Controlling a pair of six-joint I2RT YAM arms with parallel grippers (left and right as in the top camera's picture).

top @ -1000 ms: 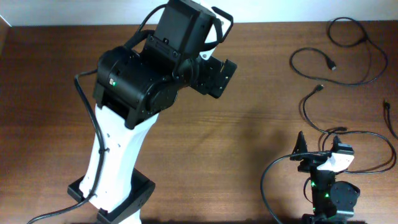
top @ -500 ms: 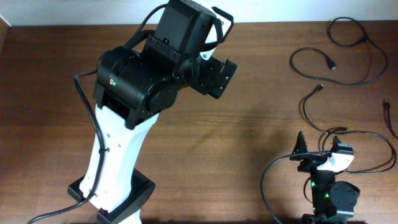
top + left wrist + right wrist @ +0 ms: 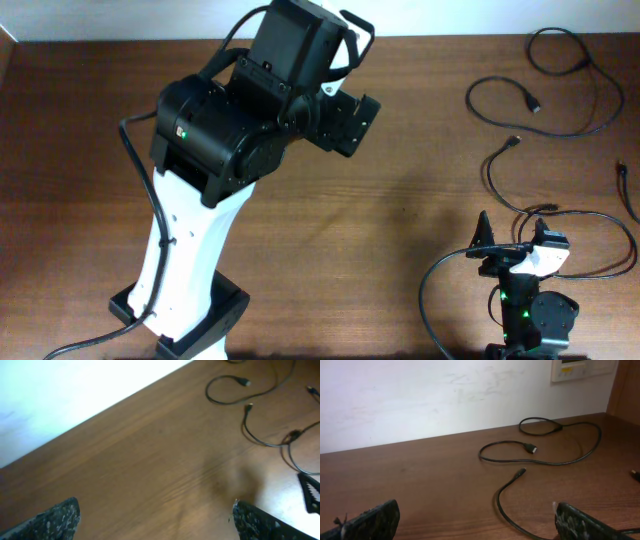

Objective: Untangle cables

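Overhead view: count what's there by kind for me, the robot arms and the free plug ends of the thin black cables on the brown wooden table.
Black-and-white robot arms: 2 (left arm, right arm)
Free plug ends of thin black cables: 3 clearly showing
Total: 5

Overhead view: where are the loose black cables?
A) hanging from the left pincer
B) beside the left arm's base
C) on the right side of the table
C: the black cables lie spread flat on the right side of the table.
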